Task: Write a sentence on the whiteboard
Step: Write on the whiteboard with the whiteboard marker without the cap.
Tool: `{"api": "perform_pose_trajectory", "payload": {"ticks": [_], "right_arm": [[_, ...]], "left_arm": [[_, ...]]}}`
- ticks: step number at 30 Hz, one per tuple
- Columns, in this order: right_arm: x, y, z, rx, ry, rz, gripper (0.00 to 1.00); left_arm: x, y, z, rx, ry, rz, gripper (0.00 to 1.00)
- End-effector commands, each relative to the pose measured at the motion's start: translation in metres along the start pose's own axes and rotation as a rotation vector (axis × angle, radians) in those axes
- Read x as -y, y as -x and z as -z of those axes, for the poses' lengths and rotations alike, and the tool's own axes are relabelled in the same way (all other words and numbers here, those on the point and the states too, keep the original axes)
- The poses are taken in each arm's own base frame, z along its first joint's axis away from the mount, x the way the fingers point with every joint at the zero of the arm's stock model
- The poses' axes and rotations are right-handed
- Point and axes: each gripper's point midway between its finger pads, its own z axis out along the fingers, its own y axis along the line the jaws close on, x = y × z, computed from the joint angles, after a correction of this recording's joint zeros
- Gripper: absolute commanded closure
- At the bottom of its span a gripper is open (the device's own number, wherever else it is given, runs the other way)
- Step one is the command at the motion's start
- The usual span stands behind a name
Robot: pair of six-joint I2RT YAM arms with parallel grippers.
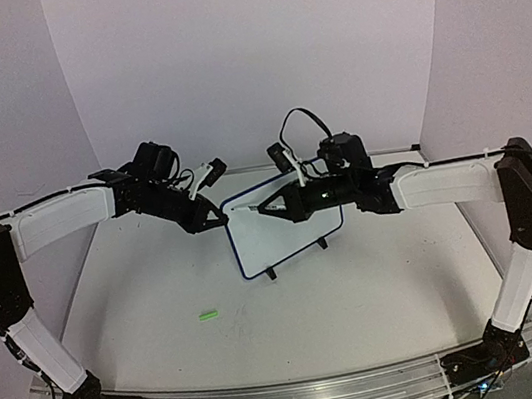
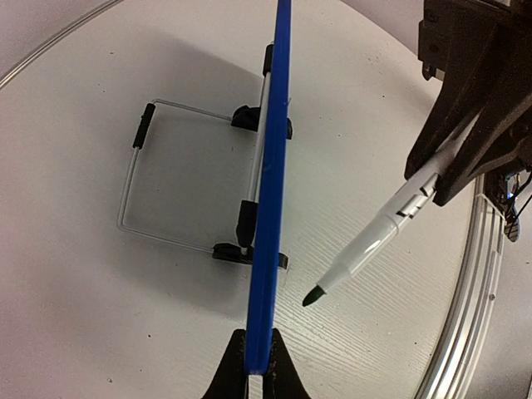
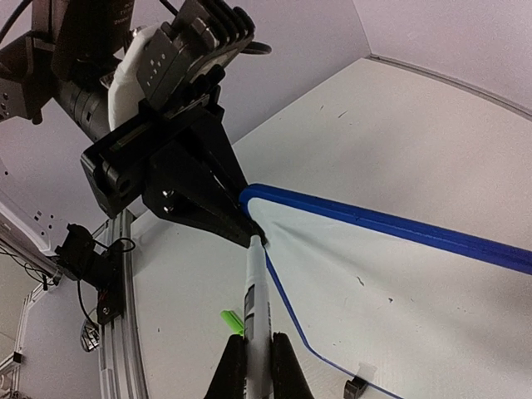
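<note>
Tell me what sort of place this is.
Most likely a robotics lab test booth: a white table boxed in by plain pale walls, two robot arms bolted to a metal rail, and a whiteboard and pen as props.

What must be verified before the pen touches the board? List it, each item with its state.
1. Hold of the left gripper on the board's blue rim: ok, clamped.
2. Hold of the right gripper on the pen: ok, shut on it.
3. Uncapped pen tip: ok; green cap lies on the table.
4. Tip against the writing face: not ok, a gap shows.
5. Stand feet on the table: ok.
6. Tip clear of the left gripper: cannot tell, they look close.
</note>
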Motion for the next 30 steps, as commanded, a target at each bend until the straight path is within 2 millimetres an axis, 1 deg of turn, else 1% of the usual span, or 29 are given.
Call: {"api": "perform_pose_trajectory", "payload": {"ticks": [1, 9, 14, 30], "right_arm": [[-0.004, 0.022, -0.006, 0.059, 0.007, 0.057, 1.0], [0.004, 0.025, -0.01, 0.067, -0.026, 0.059, 1.0], [0.009, 0.022, -0.012, 0.062, -0.04, 0.054, 1.0], [0.026, -0.017, -0.016, -0.008, -0.076, 0.009, 1.0]], "left_arm": [[-0.002, 0.0, -0.003, -0.008, 0.011, -0.023, 1.0], [-0.001, 0.0, -0.002, -0.006, 0.009, -0.026, 1.0], [0.0, 0.0, -0.002, -0.005, 0.005, -0.026, 1.0], [0.0, 0.002, -0.001, -0.003, 0.005, -0.031, 1.0]]}}
